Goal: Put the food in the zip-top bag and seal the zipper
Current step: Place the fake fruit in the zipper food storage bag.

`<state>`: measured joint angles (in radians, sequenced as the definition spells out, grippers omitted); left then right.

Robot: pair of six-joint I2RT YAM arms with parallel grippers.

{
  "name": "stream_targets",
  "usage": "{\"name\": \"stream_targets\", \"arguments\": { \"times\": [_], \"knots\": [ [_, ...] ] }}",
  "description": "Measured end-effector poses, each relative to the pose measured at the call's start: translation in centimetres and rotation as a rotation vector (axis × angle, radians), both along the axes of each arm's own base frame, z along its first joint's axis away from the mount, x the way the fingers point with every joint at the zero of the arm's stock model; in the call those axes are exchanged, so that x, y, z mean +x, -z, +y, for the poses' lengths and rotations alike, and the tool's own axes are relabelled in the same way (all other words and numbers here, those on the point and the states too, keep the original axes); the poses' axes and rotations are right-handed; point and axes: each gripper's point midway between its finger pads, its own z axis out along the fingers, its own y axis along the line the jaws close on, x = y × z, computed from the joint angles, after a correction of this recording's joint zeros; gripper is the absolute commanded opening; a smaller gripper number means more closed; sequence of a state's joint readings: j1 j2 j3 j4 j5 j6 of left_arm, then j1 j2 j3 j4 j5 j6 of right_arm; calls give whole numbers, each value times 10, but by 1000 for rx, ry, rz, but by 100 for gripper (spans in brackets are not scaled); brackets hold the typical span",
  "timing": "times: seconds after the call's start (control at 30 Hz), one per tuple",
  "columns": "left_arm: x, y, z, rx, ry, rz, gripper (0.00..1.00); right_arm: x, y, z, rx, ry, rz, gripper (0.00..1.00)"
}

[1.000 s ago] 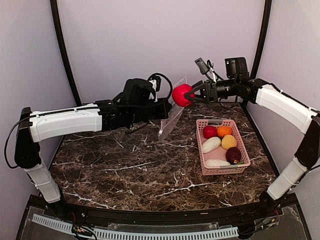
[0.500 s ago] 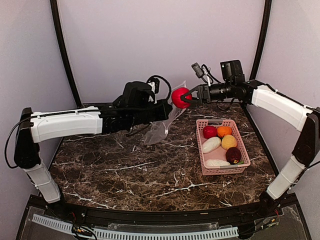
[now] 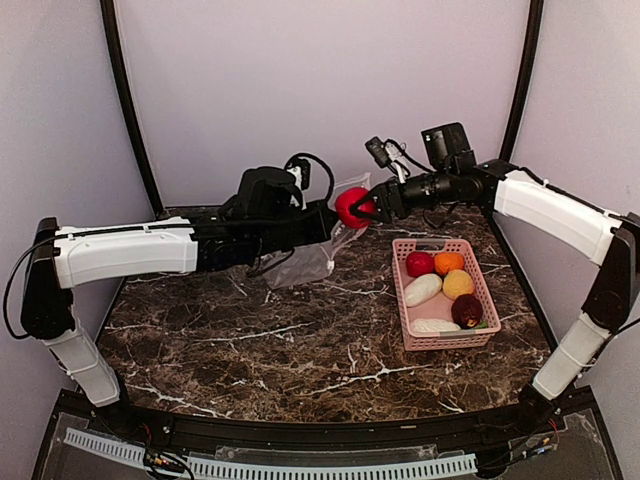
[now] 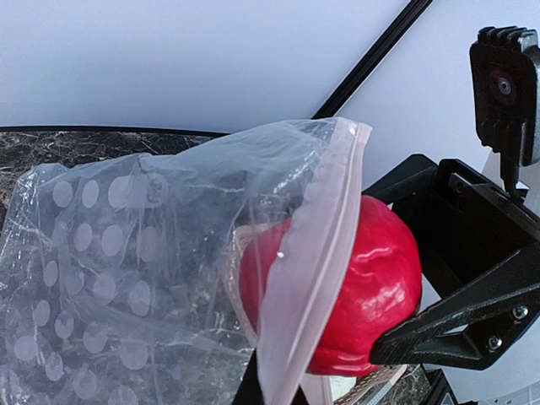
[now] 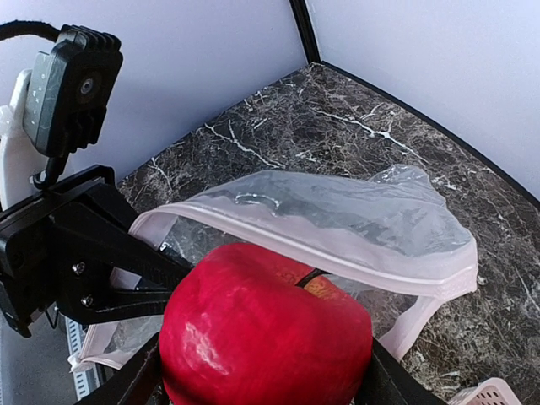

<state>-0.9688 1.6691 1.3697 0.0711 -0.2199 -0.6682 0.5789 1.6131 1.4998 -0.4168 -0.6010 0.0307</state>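
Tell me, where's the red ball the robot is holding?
In the top view the red ball is at back centre, held up by the right gripper at the open mouth of the zip-top bag, left of the pink basket.

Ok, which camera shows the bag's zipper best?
Right wrist: the zipper of the zip-top bag gapes as an open loop, with the red toy fruit at its mouth. Left wrist shows one strip crossing the fruit. In the top view it's tiny and mostly hidden.

The bag (image 3: 300, 262) is over the surface's (image 3: 300, 345) rear middle, the apple (image 3: 350, 207) at its mouth on the right; the basket (image 3: 447, 343), further right and nearer, holds six food (image 3: 422, 290) pieces.
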Motion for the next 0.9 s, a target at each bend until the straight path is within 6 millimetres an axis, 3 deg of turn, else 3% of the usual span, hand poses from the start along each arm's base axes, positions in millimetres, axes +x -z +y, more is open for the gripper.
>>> {"name": "stream_targets", "arguments": {
  "times": [0.3,0.43,0.6,0.73,0.9],
  "knots": [
    [-5,3,0,-11,10,13,1,9,-10,6,-61,50,-77,48],
    [-8,-2,6,-17,9,8,1,19,5,12,-101,65,-65,48],
    [-9,-8,11,-26,-2,-3,1,15,28,20,-170,45,-46,48],
    [-9,-8,12,-24,-6,-5,1,0,31,33,-200,0,-70,55],
    [-9,-9,12,-24,-7,-15,1,-5,29,35,-217,-14,-84,79]
  ]
}}
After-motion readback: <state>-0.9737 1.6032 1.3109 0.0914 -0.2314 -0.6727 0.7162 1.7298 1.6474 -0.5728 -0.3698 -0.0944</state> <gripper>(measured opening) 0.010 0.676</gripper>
